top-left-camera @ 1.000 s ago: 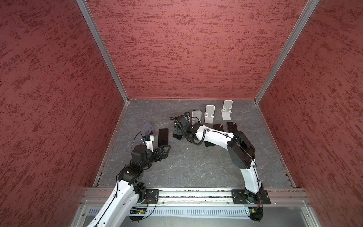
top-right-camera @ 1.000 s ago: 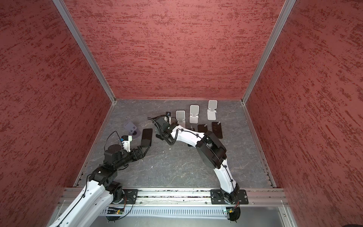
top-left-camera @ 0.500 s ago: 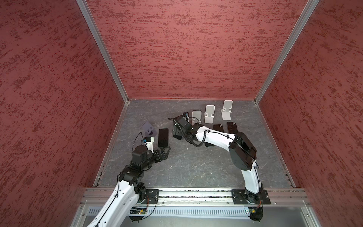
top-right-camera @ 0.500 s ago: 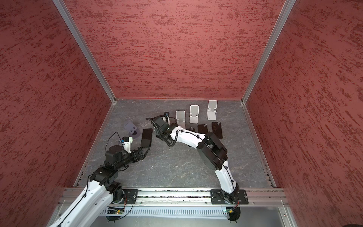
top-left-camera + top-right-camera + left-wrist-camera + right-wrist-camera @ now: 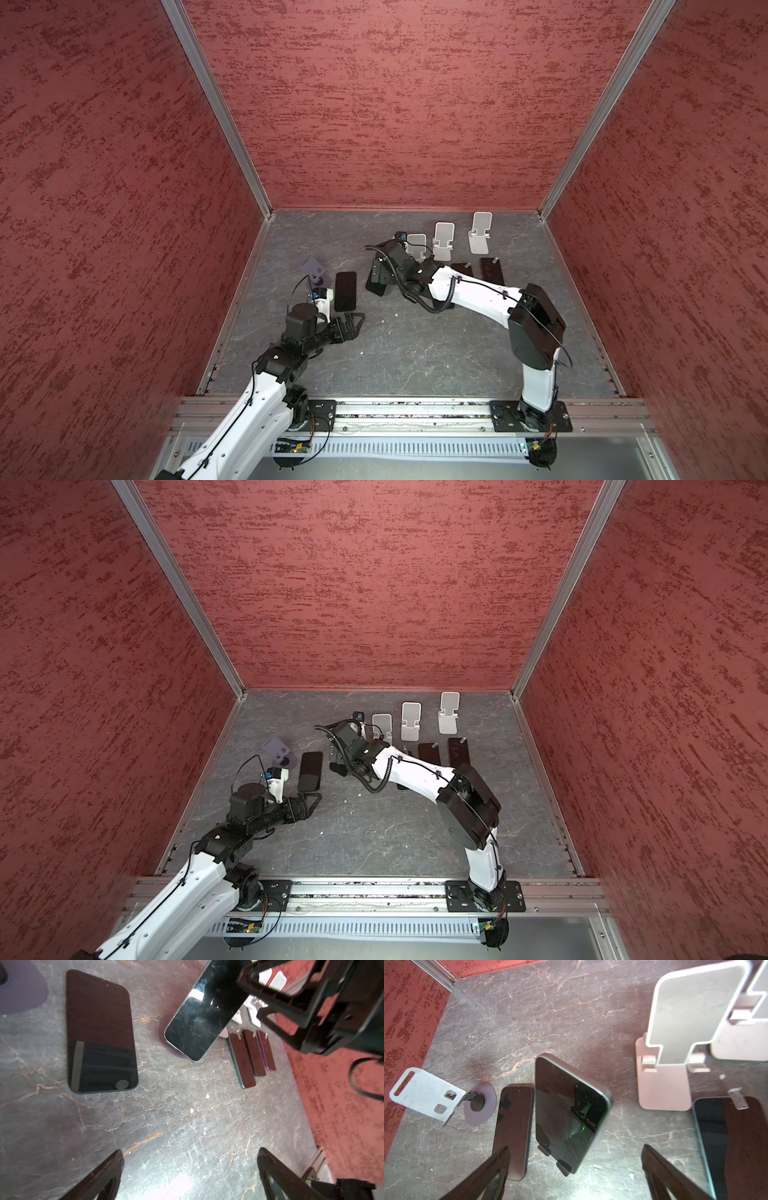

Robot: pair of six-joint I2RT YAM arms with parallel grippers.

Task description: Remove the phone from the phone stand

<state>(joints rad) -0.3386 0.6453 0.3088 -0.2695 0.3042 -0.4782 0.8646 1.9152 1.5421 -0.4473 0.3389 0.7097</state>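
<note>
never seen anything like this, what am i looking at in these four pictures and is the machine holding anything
These are two white robot arms fixed to a rail at the front of a red-walled booth: the left arm and the right arm. Each ends in two-fingered jaws. The two wide pictures come from one camera head overhead, nearly the same view. The two close-ups come from cameras on the wrists, looking out past the dark jaws. On the grey table stand three white phone stands and a purple-based stand, all empty, with several phones lying flat, such as this flat phone. One tilted phone leans on a stand; the right arm's jaws face it. Both pairs of jaws are open and hold nothing.
</note>
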